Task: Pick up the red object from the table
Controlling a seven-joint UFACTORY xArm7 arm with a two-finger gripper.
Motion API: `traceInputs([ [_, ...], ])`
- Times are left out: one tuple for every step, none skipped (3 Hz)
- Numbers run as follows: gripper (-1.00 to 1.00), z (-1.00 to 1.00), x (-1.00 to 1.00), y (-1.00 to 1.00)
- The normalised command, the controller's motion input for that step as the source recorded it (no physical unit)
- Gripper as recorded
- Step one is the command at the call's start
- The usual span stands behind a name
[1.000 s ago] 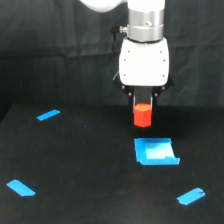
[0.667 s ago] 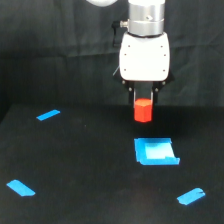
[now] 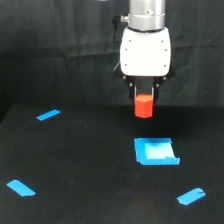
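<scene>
Gripper (image 3: 144,97), upper centre: clamped on red object (image 3: 144,106), which I judge clear of the table (image 3: 75,165). Pickup looks done; blue square (image 3: 155,151) below, untouched.

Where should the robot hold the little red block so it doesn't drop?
Probably right where it has it now: the gripper pinches the top of the red object from above, one finger on each flat side. The block is narrower than the gripper, so it fits between the fingers. Its lower part hangs free, clear of the table and the blue square patch.
</scene>
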Motion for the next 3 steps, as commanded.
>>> traceInputs([
  [-0.94, 0.20, 0.03, -0.04],
  [-0.94, 0.19, 0.03, -0.04],
  [-0.96, 0.18, 0.03, -0.04],
])
